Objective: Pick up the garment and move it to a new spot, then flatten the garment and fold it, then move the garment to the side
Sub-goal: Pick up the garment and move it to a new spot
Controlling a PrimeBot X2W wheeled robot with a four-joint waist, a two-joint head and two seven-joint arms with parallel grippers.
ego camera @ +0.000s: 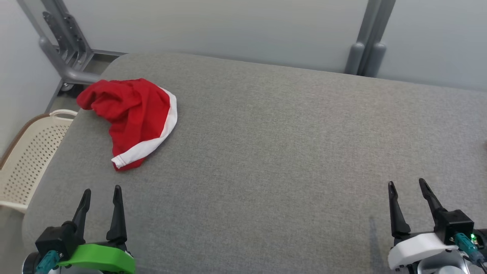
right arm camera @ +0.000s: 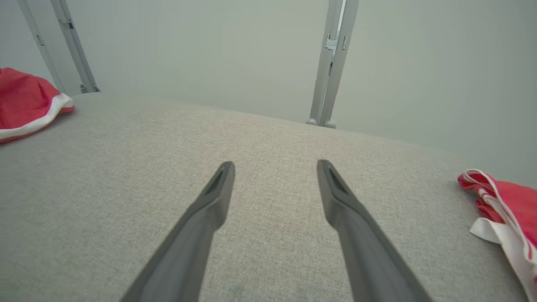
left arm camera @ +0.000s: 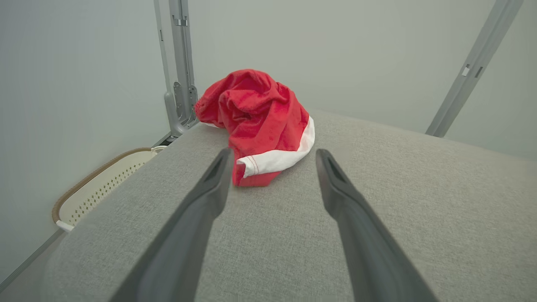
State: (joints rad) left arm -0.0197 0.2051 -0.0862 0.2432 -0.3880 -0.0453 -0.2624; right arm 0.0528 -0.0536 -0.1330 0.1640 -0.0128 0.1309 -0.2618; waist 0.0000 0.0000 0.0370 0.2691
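A crumpled red garment (ego camera: pixel 131 114) with a white band lies on the grey padded table (ego camera: pixel 285 152) at the far left. From the left wrist view the garment (left arm camera: pixel 262 121) sits just beyond my fingertips, and the right wrist view catches it (right arm camera: pixel 25 102) at the left edge. My left gripper (ego camera: pixel 102 192) hovers open at the near left, a short way in front of the garment, holding nothing. Far from the garment, at the near right, my right gripper (ego camera: pixel 406 185) is open too and holds nothing.
A second red and white cloth (right arm camera: pixel 507 209) lies at the table's right edge. A cream perforated basket (ego camera: pixel 28 156) stands on the floor left of the table. Grey metal frame posts (ego camera: pixel 365 42) rise behind the table against a pale wall.
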